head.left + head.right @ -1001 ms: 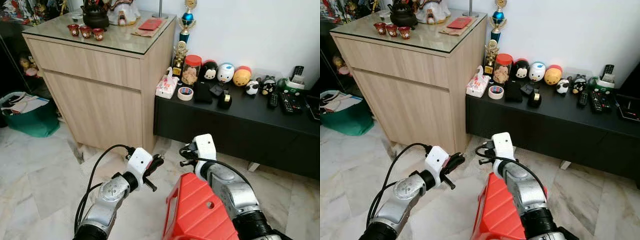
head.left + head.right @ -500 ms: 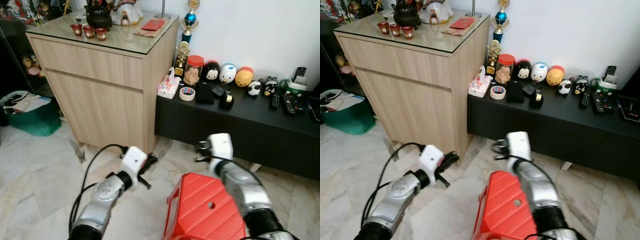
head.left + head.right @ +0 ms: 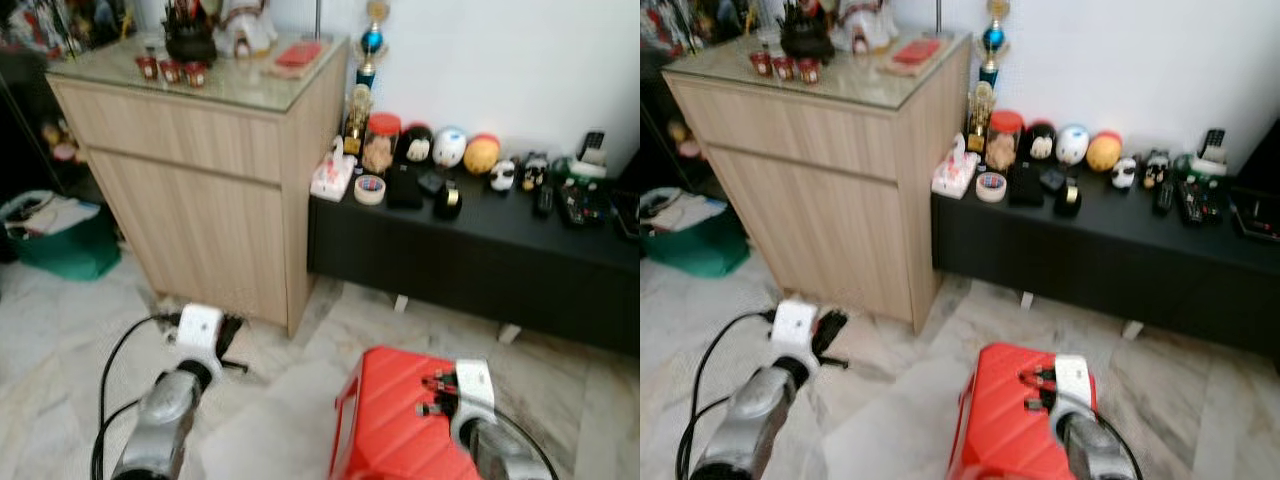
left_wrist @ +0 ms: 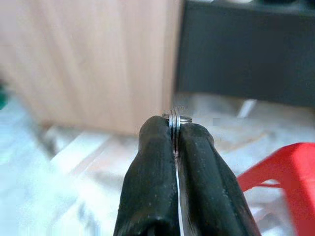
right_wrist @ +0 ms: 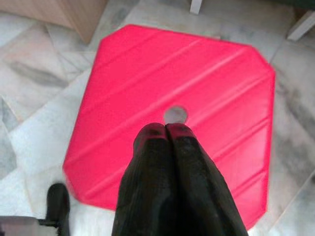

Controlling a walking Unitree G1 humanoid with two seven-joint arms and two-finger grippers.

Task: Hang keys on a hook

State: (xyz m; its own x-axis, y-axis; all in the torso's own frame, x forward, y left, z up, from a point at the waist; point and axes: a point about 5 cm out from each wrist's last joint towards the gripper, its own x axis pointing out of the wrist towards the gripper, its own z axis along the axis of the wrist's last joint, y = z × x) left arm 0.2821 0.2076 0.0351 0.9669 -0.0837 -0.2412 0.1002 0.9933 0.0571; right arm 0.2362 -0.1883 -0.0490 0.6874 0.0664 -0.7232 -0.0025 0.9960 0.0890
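Note:
In the left wrist view, my left gripper (image 4: 175,130) is shut on a thin metal key ring (image 4: 176,118) that sticks out past the fingertips; the keys themselves are hidden. In the eye views this gripper (image 3: 226,336) hangs low over the marble floor, in front of the wooden cabinet (image 3: 220,170). My right gripper (image 5: 166,129) is shut with nothing in it and points down at the top of a red plastic stool (image 5: 206,69), just by its centre hole. Its white wrist (image 3: 468,384) shows above the stool (image 3: 385,420).
A long black low console (image 3: 480,255) runs along the white wall, carrying toy heads, a jar, tape rolls and remotes. A green bag (image 3: 60,245) sits on the floor at the left. Open marble floor (image 3: 270,410) lies between the arms.
Both arms have dropped and moved apart. The left gripper moved left and down with the key ring; the right one sank over the red stool. The view is now blurred.

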